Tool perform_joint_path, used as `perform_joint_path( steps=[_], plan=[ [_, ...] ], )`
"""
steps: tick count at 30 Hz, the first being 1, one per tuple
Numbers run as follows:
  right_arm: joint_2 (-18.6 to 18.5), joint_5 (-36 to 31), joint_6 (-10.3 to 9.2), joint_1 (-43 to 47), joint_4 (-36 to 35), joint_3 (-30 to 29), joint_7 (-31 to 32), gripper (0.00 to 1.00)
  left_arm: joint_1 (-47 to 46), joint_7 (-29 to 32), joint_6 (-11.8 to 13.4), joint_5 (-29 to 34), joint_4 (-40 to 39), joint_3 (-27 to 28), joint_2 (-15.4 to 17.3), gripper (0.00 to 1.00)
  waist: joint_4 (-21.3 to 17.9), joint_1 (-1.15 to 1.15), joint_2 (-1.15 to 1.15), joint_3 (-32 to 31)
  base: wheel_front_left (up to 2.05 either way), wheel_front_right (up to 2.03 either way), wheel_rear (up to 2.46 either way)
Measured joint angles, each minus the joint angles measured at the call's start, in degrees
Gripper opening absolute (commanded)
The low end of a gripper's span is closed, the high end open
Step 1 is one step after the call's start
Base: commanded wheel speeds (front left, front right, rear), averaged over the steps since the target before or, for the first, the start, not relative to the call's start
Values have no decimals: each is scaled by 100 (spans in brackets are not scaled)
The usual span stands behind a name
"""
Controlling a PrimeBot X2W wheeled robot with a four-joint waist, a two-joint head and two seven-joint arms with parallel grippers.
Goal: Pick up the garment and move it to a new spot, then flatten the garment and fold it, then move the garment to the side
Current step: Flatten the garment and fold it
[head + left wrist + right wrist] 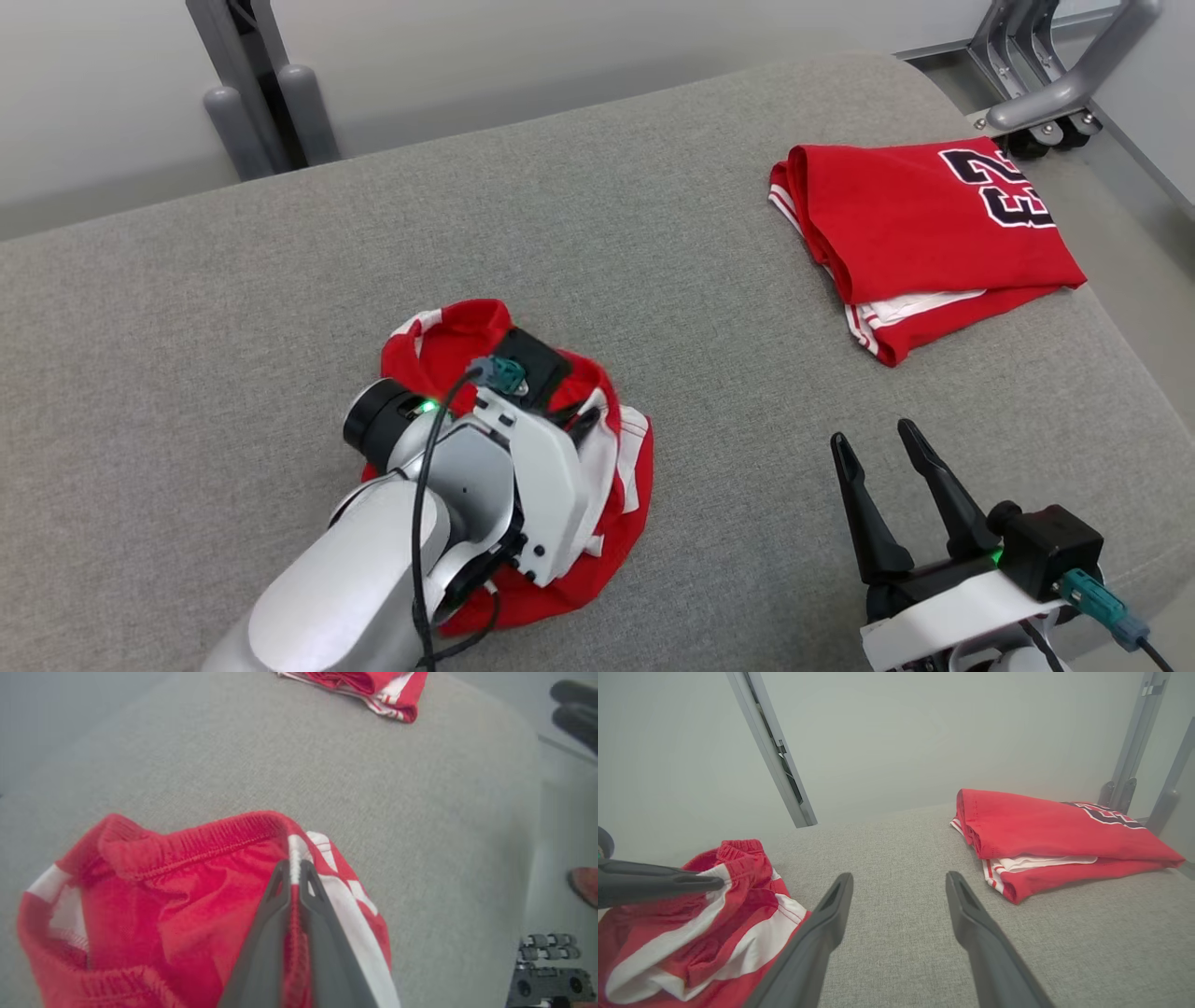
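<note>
Evidently the left tool (pixel 293 868) was pinched shut on a thin fold of the crumpled red garment (pixel 154 896), at the white stripe by its elastic band. The heap lay on the grey desk (pixel 560 205), well apart from a folded red jersey (pixel 924 215). The right tool (pixel 872 432) hovered nearby, fingers spread and holding nothing. With so little cloth gripped, a lift would likely let it slip free, or carry it bunched and harder to flatten.
</note>
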Motion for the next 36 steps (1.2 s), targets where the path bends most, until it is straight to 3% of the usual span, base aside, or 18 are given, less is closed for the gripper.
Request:
perform_joint_path(
  steps=[5,10,15,18,21,24,28,36],
  plan=[
    [14,46,0,41,14,-3,0,100,-47,-121,-30,-891,-183,657,-369,0,-58,0,0,-151,0,0,0],
    [26,67,0,47,46,-9,0,100,-577,-575,253,-1739,-229,1679,-859,0,-148,0,0,-303,0,0,0],
    [38,97,0,90,88,-54,0,100,-1230,-976,501,-2160,-12,2205,-1004,0,-222,0,0,-438,0,0,0],
    [41,99,0,105,98,-87,0,100,-1561,-1221,513,-2418,25,2332,-1089,0,-226,0,0,-491,0,0,0],
    [46,98,0,125,97,-152,0,100,-1558,-1292,248,-2850,-108,2285,-1100,0,-192,0,0,-508,0,0,0],
    [52,91,0,131,64,-213,0,100,-1004,-1272,81,-2808,-260,2035,-994,0,-115,0,0,-488,0,0,0],
    [60,91,-1,144,32,-243,0,100,185,-1456,-94,-2637,-437,1887,-495,0,31,0,0,-431,0,0,0],
    [24,49,-1,168,1,-334,0,100,1910,-2482,-375,-2474,-794,2098,8,0,499,0,0,-262,0,0,0]
  ],
)
